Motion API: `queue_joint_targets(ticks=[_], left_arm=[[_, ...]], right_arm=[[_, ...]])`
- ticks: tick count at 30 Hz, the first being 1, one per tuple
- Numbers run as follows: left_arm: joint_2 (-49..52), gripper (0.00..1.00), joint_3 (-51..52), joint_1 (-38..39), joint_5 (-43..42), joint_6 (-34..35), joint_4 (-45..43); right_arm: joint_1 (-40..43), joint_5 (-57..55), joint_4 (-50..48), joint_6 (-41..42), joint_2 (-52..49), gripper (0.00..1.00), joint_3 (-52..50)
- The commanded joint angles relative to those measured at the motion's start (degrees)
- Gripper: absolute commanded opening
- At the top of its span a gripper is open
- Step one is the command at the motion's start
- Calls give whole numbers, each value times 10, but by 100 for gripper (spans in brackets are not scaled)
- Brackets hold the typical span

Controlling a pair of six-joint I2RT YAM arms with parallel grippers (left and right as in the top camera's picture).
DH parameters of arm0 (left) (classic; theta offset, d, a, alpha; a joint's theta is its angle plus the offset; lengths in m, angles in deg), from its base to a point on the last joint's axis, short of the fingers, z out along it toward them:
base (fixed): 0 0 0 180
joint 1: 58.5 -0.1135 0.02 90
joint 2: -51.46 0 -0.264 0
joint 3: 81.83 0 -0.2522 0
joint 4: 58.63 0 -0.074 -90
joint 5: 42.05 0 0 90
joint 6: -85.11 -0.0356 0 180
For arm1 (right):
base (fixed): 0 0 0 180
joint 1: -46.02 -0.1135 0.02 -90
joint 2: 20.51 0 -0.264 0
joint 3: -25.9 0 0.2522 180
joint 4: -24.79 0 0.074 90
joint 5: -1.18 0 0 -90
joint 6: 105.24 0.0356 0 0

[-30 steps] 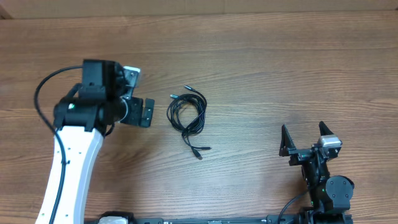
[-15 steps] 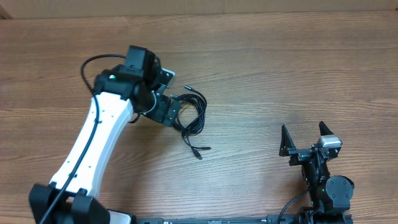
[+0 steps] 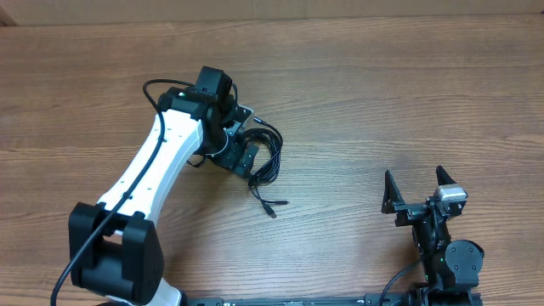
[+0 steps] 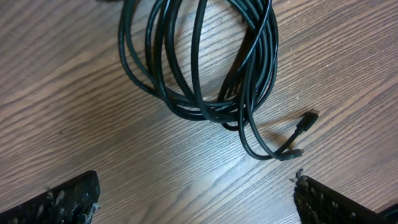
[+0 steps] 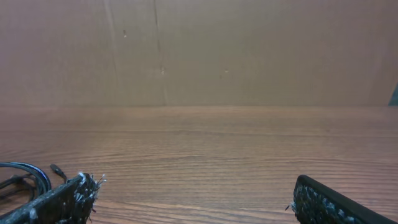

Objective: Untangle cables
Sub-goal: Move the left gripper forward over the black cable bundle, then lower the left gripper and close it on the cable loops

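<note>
The cables (image 3: pixel 270 158) (image 4: pixel 208 111) lie in a loose black coil on the wooden bench (image 3: pixel 382 93), with two plug ends (image 3: pixel 274 205) trailing out of the coil on the side towards the robot's base. The left gripper (image 3: pixel 246 138) (image 4: pixel 196 182) hangs directly over the coil's left part with its jaws spread wide, holding nothing. The right gripper (image 3: pixel 415 182) (image 5: pixel 196 186) sits well apart from the cables, off to their right near the bench's front edge, likewise wide open and empty.

Cables (image 4: pixel 208 112) were black; desk (image 3: pixel 382 102) brown, streaked wood grain; left arm (image 3: pixel 157 166) white, black joints.
</note>
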Motion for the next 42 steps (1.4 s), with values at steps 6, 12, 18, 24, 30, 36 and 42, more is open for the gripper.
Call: queue_joint_targets(ticks=[6, 12, 18, 24, 30, 36, 42], left_arm=[[11, 100, -16, 2, -16, -12, -2], [12, 100, -15, 3, -18, -8, -28], [25, 100, -15, 2, -9, -4, -38], [65, 100, -15, 2, 42, 38, -38], [114, 100, -15, 2, 42, 49, -47], [149, 100, -15, 2, 42, 59, -64], [162, 100, -15, 2, 42, 59, -79]], right_arm=[[2, 0, -2, 2, 2, 100, -6], [2, 0, -2, 2, 2, 100, -6], [2, 0, -2, 2, 2, 100, -6], [2, 0, -3, 2, 2, 100, -6], [2, 0, -2, 2, 2, 100, -6], [2, 0, -2, 2, 2, 100, -6], [2, 0, -2, 2, 2, 100, -6]])
